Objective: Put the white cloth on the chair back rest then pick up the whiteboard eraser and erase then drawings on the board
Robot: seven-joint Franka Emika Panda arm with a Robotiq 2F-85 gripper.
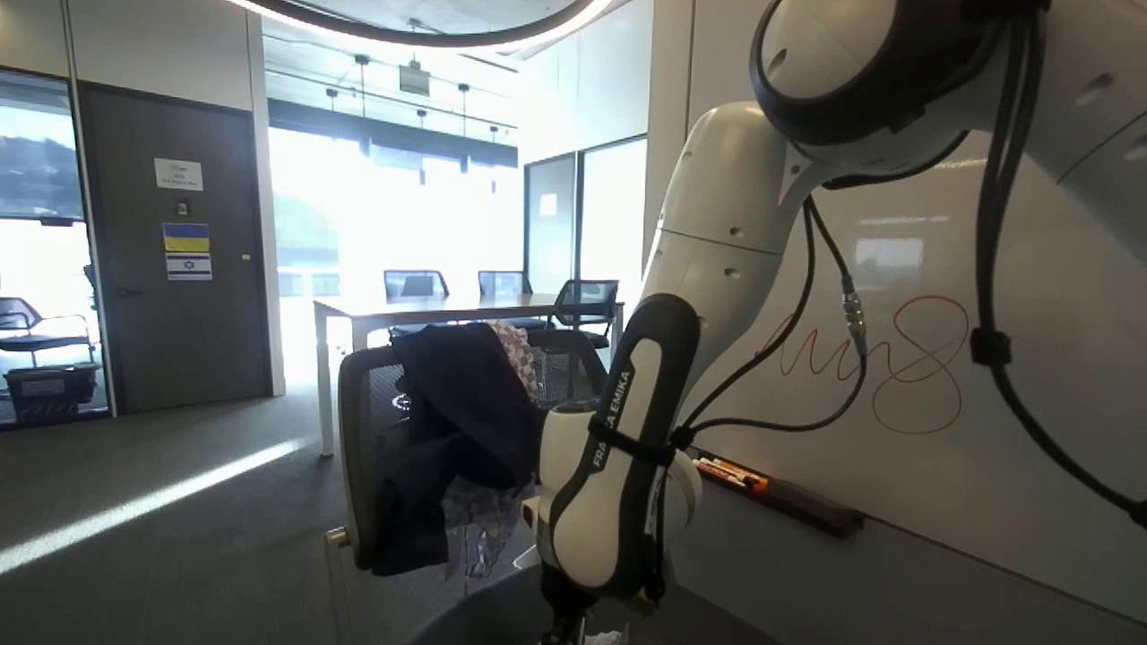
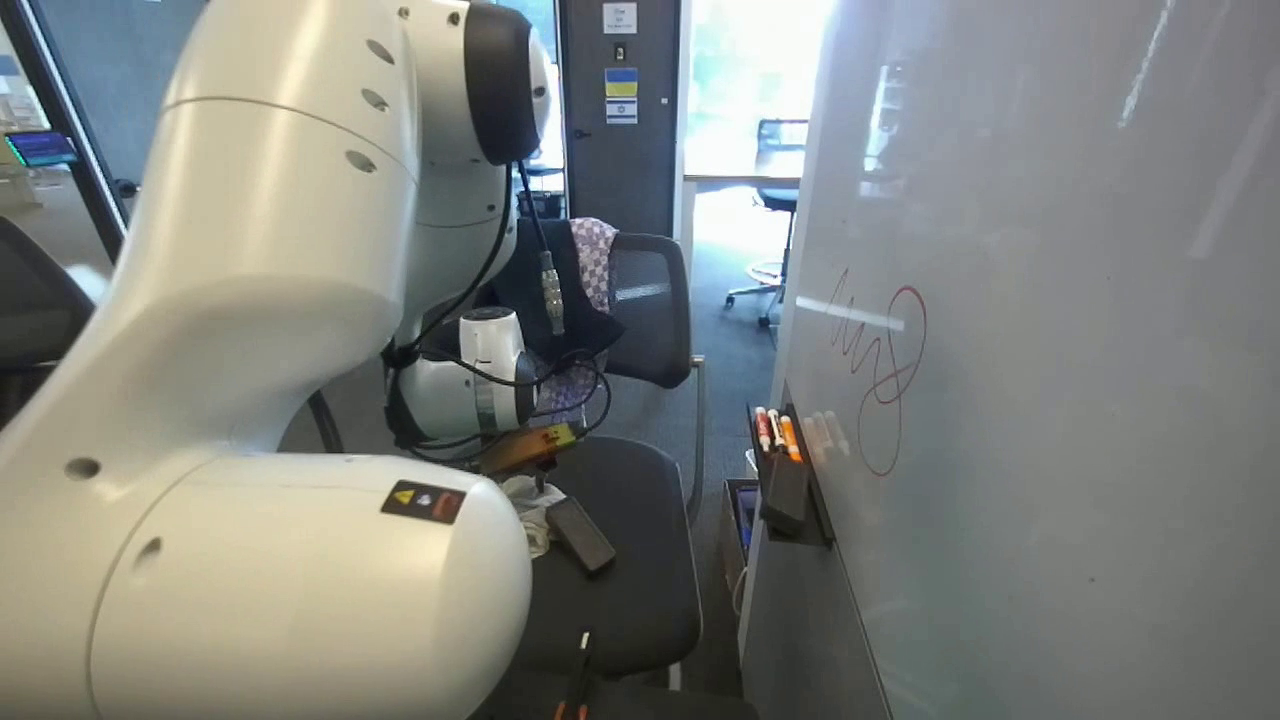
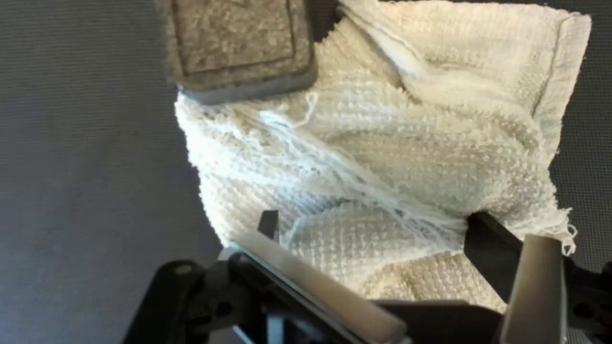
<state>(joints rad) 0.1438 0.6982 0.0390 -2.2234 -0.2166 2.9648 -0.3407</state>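
The white cloth lies rumpled on the chair seat, directly below the claw, which stands spread wide; whether its tips touch the fabric I cannot tell. The weave is nubbly terry with frayed edges and loose threads. Just past the claw's tips, the whiteboard eraser, a felt-faced block, overlaps the cloth's edge. Beyond the claw in both exterior views rises the chair back rest, dark mesh, draped with a black garment and checkered fabric. To the claw's right in an exterior view, the marker tray holds red and orange markers and a dark block; a box below contains something blue. Above the tray, the glossy board bears the drawings: a thin red zigzag and loops.
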